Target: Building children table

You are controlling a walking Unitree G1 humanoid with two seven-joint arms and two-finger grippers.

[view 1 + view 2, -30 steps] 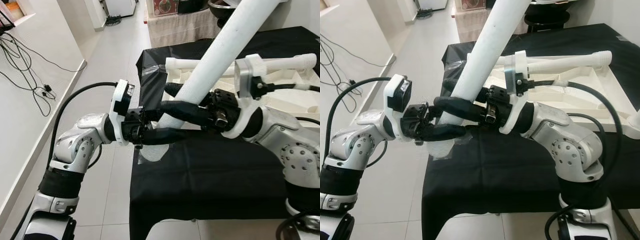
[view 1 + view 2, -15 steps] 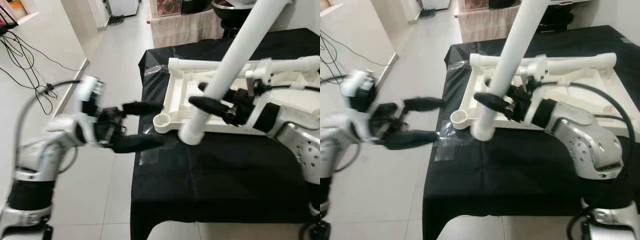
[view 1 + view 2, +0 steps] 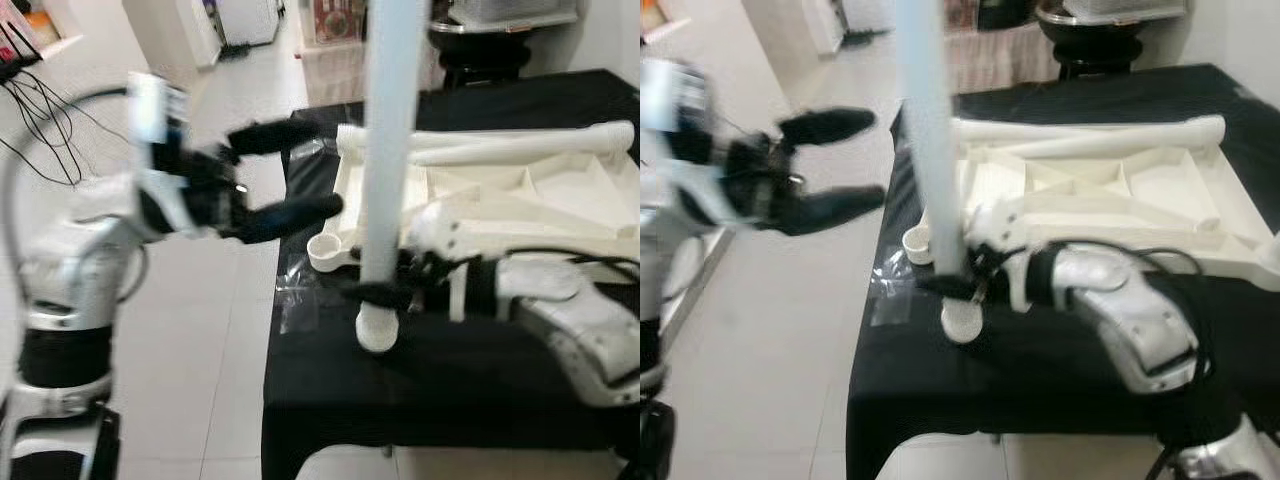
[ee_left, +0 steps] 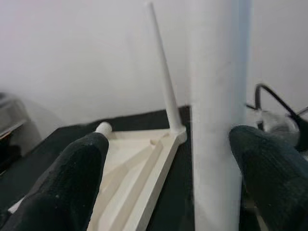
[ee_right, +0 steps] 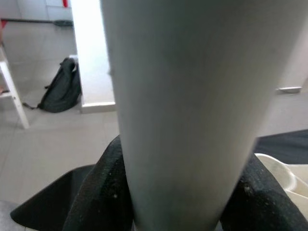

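A long white table leg (image 3: 388, 150) stands almost upright, its lower end (image 3: 376, 330) on or just above the black cloth. My right gripper (image 3: 382, 293) is shut on it near that end; in the right wrist view the leg (image 5: 187, 110) sits between both black fingers (image 5: 98, 192). The white tabletop (image 3: 520, 195) lies upside down on the table, with a round corner socket (image 3: 324, 249) just left of the leg. Another leg (image 3: 520, 145) lies along its far edge. My left gripper (image 3: 325, 167) hangs open left of the leg, apart from it; its fingers (image 4: 62, 187) point toward the leg (image 4: 219, 120).
The black-covered table (image 3: 330, 420) ends at its left edge beside bare tiled floor (image 3: 200, 380). A scrap of clear plastic wrap (image 3: 298, 303) lies on the cloth near that edge. Cables (image 3: 40, 110) trail by the far left wall.
My left gripper let go of the leg, opened and drew off to the left and up. My right gripper swung the leg from slanted to upright and brought its end down by the corner socket.
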